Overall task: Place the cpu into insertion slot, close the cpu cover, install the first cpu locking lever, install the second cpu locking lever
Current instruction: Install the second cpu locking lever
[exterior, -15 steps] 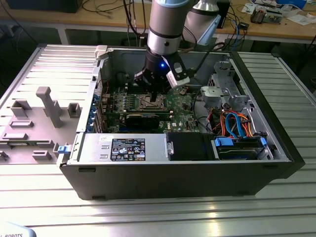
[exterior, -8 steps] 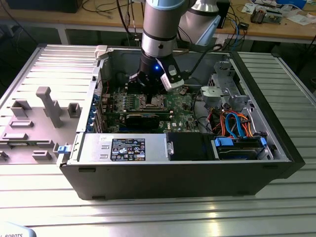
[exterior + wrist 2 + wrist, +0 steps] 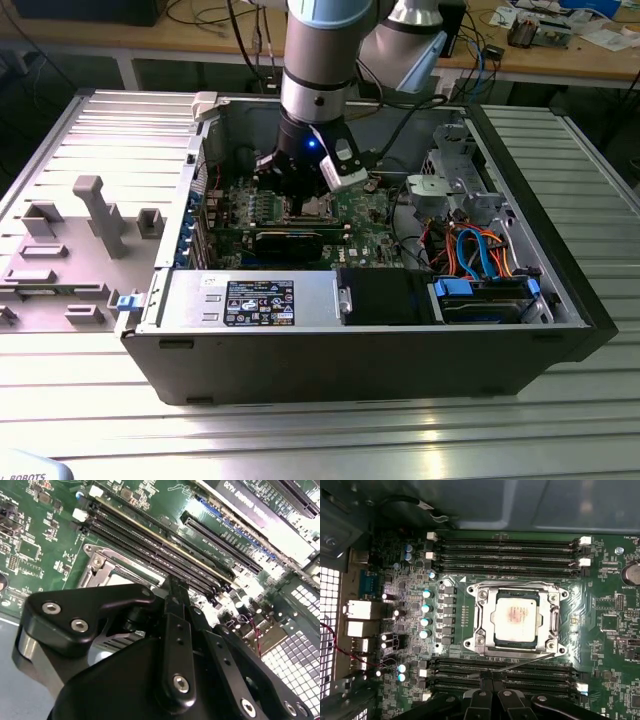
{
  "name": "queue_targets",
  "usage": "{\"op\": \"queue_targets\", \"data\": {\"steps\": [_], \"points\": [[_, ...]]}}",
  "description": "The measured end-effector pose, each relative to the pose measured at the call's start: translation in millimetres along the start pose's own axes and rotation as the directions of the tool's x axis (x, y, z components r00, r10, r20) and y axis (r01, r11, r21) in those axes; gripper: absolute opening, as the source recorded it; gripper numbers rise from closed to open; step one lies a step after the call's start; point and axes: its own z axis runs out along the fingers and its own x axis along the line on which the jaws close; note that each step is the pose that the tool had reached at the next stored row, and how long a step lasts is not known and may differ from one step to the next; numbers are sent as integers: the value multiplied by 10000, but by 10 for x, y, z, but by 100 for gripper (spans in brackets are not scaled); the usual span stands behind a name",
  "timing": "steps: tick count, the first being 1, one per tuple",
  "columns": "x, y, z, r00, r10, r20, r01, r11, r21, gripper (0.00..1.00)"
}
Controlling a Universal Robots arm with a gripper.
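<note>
One cpu is seated in the insertion slot, framed by the cpu cover laid flat over it on the green motherboard. The gripper is held clenched just beside the socket, over the RAM slots, grasping nothing.

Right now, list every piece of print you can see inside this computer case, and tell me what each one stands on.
Only a little can be quoted.
Power supply sticker, exterior view: black and white print, too small to read.
Graphics card, second wrist view: white lettering, cut off, only partly legible.
Motherboard, first wrist view: white silkscreen labels, one reading "BATTERY1", most too small to read.
Cpu, first wrist view: faint marks on its metal top, no readable text.
</note>
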Motion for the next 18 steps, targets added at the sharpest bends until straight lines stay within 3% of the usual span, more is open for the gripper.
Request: {"op": "queue_targets", "data": {"steps": [5,12,14,17,18], "points": [[77,-3,57,9995,-318,-2,318,9994,-169,11],[82,-42,111,9987,-511,-86,509,9985,-210,11],[90,-50,143,9983,-579,-110,576,9979,-290,11],[99,-50,173,9978,-650,-102,645,9971,-402,11],[103,-52,189,9976,-688,-96,683,9966,-468,11]]}}
